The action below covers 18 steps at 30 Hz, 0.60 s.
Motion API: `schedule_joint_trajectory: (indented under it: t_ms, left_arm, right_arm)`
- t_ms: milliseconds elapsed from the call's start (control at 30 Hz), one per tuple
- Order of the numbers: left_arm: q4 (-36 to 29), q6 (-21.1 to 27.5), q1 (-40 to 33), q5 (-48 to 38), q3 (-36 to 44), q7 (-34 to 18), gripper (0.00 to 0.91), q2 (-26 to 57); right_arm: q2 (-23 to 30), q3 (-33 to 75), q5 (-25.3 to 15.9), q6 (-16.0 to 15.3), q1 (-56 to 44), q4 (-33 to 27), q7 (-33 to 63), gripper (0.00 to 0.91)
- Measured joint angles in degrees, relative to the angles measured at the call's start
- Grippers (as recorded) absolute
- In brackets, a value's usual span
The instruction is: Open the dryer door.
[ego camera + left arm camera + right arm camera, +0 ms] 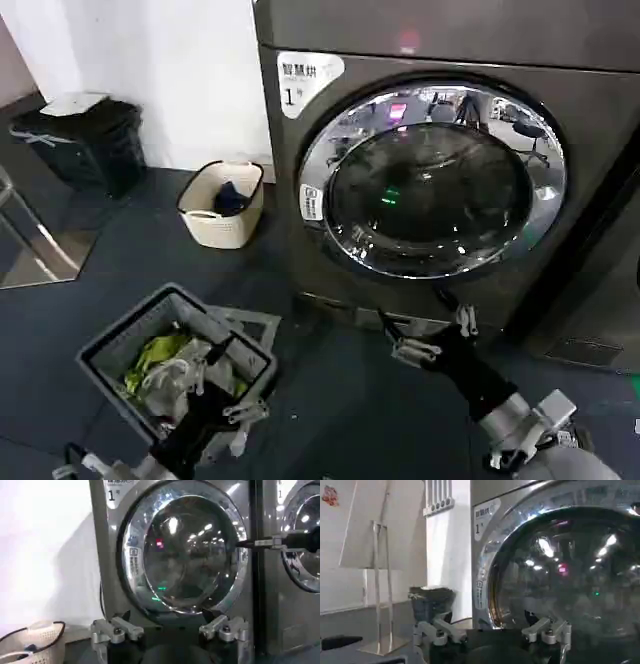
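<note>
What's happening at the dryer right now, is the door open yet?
Not yet. The dryer door sits closed against the dryer. The right gripper is raised in front of the machine, just below the door's chrome ring, fingers open and holding nothing. The left gripper hangs low over a grey bin of clothes, also open.

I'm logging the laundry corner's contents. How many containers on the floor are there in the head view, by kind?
Cream laundry baskets: 1
Grey crates of clothes: 1
Black bins: 1
Total: 3
</note>
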Motion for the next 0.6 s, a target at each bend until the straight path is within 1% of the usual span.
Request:
schedule_joint_trajectory:
  t_ms: [133, 233, 400, 600]
  left_arm:
    - [0.41, 0.01, -0.18, 3.41, 0.60, 0.81, 0.907, -0.15]
    - [0.54, 0.56, -0.33, 5.56, 0.70, 0.79, 0.907, -1.02]
    - [1.03, 2.65, -0.65, 6.86, 0.69, 0.15, 0.907, -1.72]
    - [1.07, 2.86, -0.53, 6.70, 0.67, -0.39, 0.907, -2.71]
  right_arm:
    - [-5.38, -2.90, 1.96, 1.05, 6.18, -5.54, 0.30, 0.907]
    - [-8.22, -6.29, 2.90, 1.93, 11.47, -10.58, -0.27, 0.907]
    - [-9.04, -12.76, 3.11, 1.90, 21.25, -18.44, -0.45, 0.907]
    - [-7.87, -20.76, 3.08, 2.56, 31.80, -28.02, 2.07, 0.907]
